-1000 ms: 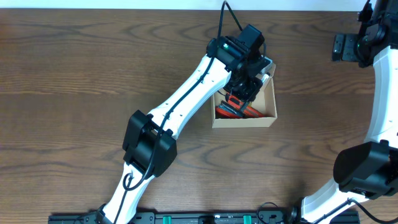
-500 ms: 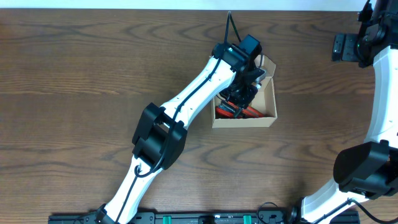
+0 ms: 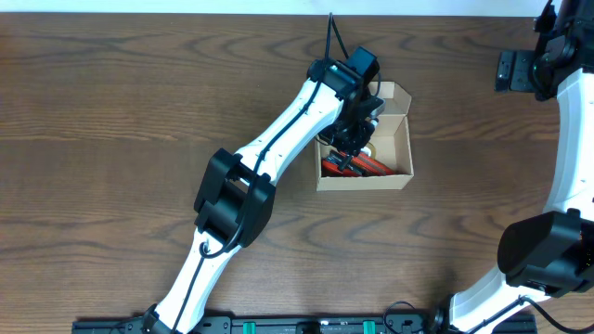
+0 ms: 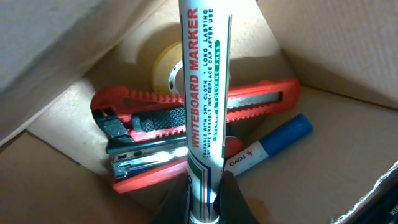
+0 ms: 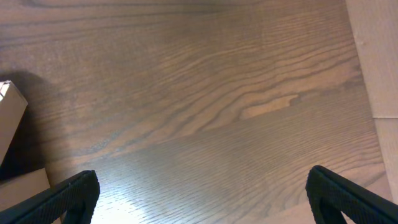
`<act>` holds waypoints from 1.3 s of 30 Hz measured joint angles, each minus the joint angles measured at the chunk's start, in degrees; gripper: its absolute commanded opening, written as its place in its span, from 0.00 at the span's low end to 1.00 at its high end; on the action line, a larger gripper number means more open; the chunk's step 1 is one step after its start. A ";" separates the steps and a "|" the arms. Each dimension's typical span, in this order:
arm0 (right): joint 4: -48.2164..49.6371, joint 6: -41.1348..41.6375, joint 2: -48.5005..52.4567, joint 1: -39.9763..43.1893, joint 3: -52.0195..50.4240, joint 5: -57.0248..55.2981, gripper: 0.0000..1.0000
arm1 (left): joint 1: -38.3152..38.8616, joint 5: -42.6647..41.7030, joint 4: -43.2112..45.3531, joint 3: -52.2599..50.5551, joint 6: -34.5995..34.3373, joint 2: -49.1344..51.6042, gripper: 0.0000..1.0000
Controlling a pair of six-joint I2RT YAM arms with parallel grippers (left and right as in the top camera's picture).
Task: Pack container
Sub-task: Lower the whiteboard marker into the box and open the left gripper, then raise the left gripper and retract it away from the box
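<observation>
One shift shows from overhead: your left gripper [image 3: 357, 138] has slid down and a little toward the left side of the box [image 3: 364, 182], and the arm has swung with it. The box sits where it did, mid-table [image 3: 111, 111], with its lid flap [image 3: 397, 93] open at the back and red things showing inside. To my eye the drop spot is being chosen, not yet used, and the packing is well on. Your right gripper [image 3: 520, 70] hangs far off by the table's right edge.

One marker [image 4: 204, 93] fills the left wrist view, pinched between nearly closed fingers [image 4: 176, 208] and pointing down into the box. Beneath it lie a red cutter [image 4: 261, 99], a second marker [image 4: 277, 142] with a blue cap, and a tape roll [image 4: 166, 67] near the middle of the box. Whether the held marker touches them, you cannot tell. The cutter lies crosswise under it, so it may land on top rather than flat.

Two right-gripper fingers [image 5: 68, 196] stand wide apart in the right wrist view, holding nothing, over bare table.
</observation>
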State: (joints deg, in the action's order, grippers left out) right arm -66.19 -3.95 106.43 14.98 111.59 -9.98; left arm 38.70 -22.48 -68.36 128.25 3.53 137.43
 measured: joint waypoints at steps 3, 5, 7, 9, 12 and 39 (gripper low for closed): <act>0.00 0.00 0.00 0.00 0.00 0.00 0.99 | 0.02 0.00 0.00 0.00 0.37 0.00 0.19; 0.00 0.00 0.00 0.00 0.00 0.00 0.99 | 0.04 0.02 0.00 0.00 0.68 0.00 0.22; 0.00 0.00 0.00 0.00 0.00 0.00 0.99 | 0.02 0.02 0.00 0.00 0.85 0.00 0.22; 0.00 0.00 0.00 0.00 0.00 0.00 0.99 | 0.02 0.02 0.00 0.00 0.85 0.00 0.22; 0.00 0.00 0.00 0.00 0.00 0.00 0.99 | 0.02 0.02 0.00 0.00 0.85 0.00 0.22; 0.00 0.00 0.00 0.00 0.00 0.00 0.99 | -2.25 6.97 -9.81 29.31 0.92 0.28 0.38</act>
State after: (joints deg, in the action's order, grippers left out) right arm -66.19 -3.95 106.43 14.98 111.59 -9.98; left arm 36.45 -15.51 -78.17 157.56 4.45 137.71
